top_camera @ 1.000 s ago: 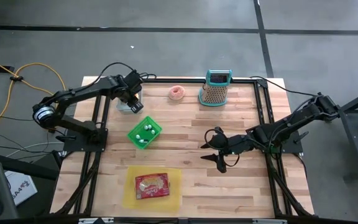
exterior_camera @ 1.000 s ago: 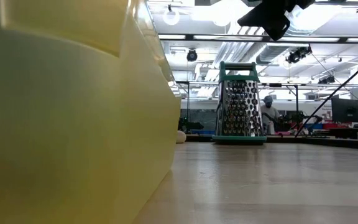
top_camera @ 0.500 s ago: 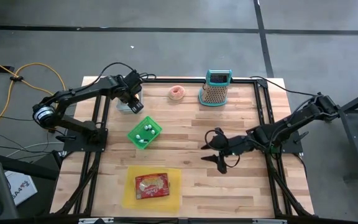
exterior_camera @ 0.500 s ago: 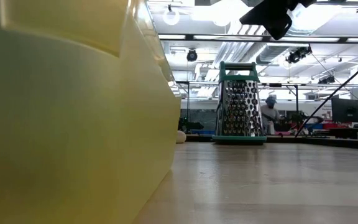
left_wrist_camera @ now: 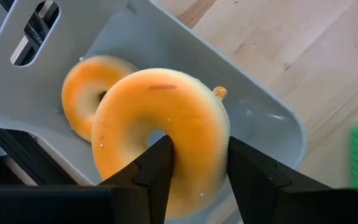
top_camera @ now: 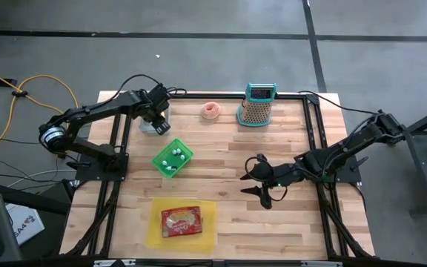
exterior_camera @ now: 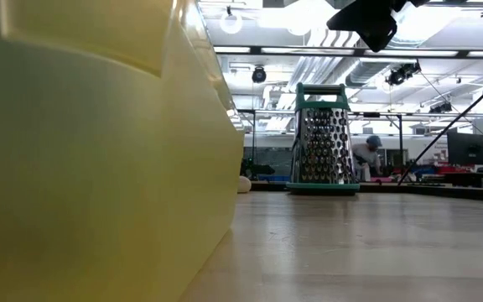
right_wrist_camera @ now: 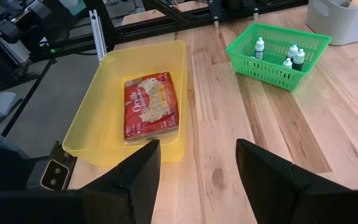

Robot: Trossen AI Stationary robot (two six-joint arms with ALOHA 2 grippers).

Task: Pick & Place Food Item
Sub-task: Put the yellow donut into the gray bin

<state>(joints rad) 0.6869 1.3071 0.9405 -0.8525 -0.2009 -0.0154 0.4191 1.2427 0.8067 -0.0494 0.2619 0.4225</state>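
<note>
Orange bagel (left_wrist_camera: pixel 160 124) sits between left hand (left_wrist_camera: pixel 194 165) fingers, over grey bin (left_wrist_camera: pixel 263 118) with second bagel (left_wrist_camera: pixel 86 87). Fingers hug it, grip looks loose. Step: picking. Next, I think: squeeze, lift clear. Right hand (top_camera: pixel 262 182) wide, empty, mid wooden bench (top_camera: pixel 221 159). Workshop behind.

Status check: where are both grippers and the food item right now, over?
Left gripper above the grey bin, fingers either side of the front bagel; grip unconfirmed. Second bagel behind it. Right gripper open, empty, above mid-table. Nothing blocking.
</note>
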